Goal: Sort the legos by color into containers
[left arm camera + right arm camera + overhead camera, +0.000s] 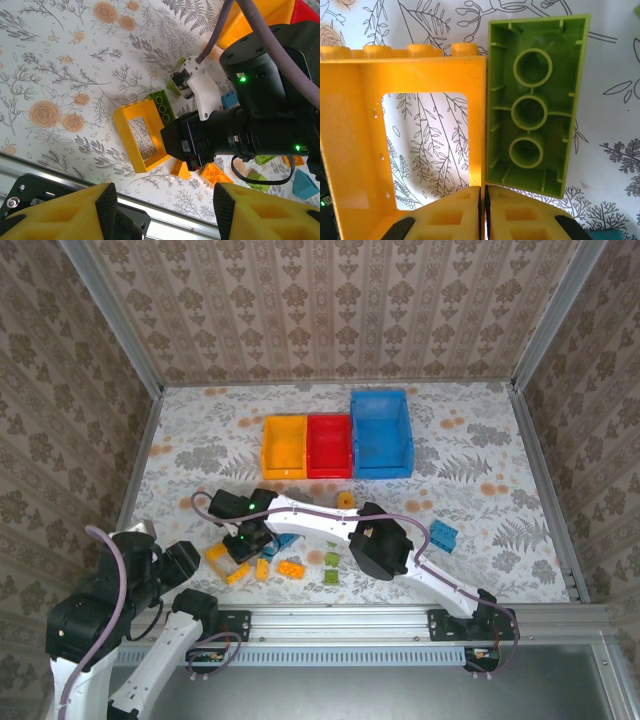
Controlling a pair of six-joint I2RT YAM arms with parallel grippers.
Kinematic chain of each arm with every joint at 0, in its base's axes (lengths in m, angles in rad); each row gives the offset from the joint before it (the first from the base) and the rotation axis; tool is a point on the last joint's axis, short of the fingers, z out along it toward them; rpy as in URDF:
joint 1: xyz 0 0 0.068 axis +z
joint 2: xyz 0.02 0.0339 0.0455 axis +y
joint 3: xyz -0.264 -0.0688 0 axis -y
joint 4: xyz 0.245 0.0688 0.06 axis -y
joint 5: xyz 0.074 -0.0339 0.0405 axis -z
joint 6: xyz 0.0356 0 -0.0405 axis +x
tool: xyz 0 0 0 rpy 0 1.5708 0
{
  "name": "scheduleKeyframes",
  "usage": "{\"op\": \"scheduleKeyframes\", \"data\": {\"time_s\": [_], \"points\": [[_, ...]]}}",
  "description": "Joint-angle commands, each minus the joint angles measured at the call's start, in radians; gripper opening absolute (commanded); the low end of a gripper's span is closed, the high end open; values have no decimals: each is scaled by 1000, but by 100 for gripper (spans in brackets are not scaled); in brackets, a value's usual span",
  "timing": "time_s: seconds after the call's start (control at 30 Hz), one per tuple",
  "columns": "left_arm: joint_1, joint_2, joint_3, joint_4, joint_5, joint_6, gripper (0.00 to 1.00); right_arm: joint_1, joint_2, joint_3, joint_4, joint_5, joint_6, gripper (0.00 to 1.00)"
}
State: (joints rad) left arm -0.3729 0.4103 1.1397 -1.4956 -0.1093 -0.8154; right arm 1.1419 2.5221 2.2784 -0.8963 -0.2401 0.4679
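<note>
The bench [480, 490] wears a matte cover printed with grey ferns and orange roses. At its near-left corner hang the left jaws. From the left wrist, their two chunky yellow fingers [60, 215], moulded with hollow pockets, stand well apart with nothing between them.

Just to the right lies the orange window-frame lego [350, 140]. It is glossy plastic, a flat rectangle around one open pane, with a row of round studs along one short edge. Its right post runs right alongside a lime-green brick [535, 105]; I cannot tell whether the two touch. The green brick lies upside down, showing a hollow underside with three round tubes and thin ribs.

The right jaws are nearly together. Their pocketed yellow fingers [520, 220] nearly meet on a thin seam, and a thin strip of the orange frame shows between them. That seam lines up with the line where the frame and the green brick meet, and the fingertips overlap the near corner of each piece.

Further right in the overhead view are small orange bricks [291, 567] and green pieces [330, 560]. A blue brick [444, 535] lies on its own, well apart from them.

Along the back, three smooth open-topped bins stand in a row, side against side. They are the yellow-orange bin [283, 447], the red bin [329, 445] and the larger blue bin [381, 433].
</note>
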Motion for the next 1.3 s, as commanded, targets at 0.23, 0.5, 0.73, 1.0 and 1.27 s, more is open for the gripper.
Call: {"op": "scheduleKeyframes", "data": {"time_s": [0.23,0.5,0.73,1.0,1.27], "points": [[-3,-10,-12,6,1,21,57,9,30,65,-64,25,-8,1],[-4,-3,-6,37,19,33,56,-6,-104,89,-90,82,4,0],[-4,93,-16,252,159,86,56,-74,-258,62,-158,177,-9,0],[-21,366,-27,602,318,122,55,-303,-505,-175,-122,267,-32,0],[-222,808,143,856,267,189,55,-617,-630,-340,-92,301,-69,0]]}}
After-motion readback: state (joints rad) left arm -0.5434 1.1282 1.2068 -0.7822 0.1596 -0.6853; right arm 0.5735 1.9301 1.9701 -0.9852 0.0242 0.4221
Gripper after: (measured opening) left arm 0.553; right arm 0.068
